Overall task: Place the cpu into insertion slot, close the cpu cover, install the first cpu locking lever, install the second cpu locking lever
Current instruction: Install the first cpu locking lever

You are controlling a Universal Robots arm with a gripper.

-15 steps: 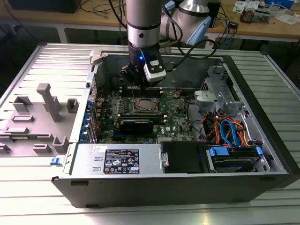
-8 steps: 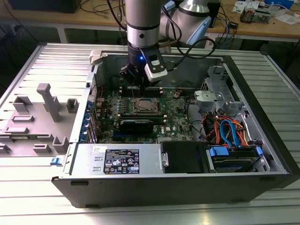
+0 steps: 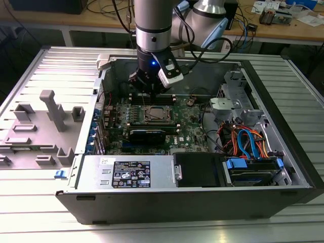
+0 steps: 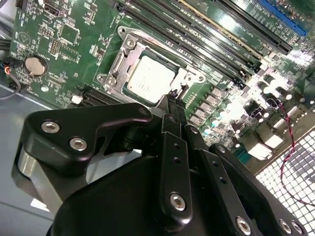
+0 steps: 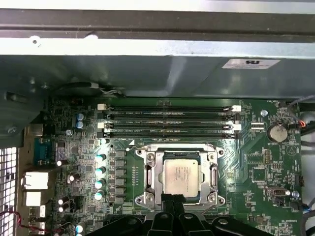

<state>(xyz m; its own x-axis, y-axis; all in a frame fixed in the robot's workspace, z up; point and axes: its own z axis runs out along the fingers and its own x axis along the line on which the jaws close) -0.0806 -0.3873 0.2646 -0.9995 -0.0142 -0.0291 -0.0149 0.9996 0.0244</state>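
Note:
The cpu (image 5: 179, 177) is a dull grey square lying flat in the insertion slot (image 5: 211, 196) on the green motherboard. The silver cpu cover (image 5: 156, 172) lies down over its edges, so the chip shows through the window. In the second wrist view the cpu (image 4: 149, 78) sits inside the cover (image 4: 117, 64), and the black fingertips meet just beside the socket's edge. My gripper (image 5: 172, 198) hangs low over that edge of the socket, fingers together with nothing seen between them. In the exterior view the gripper (image 3: 150, 92) stands just behind the socket (image 3: 156, 114).
Long black memory slots (image 5: 170, 120) run beside the socket. A black card (image 3: 147, 134), a power supply box (image 3: 129, 173) and a drive bay with blue and orange cables (image 3: 248, 147) crowd the open case. A grey fixture tray (image 3: 45, 126) lies at the exterior view's left.

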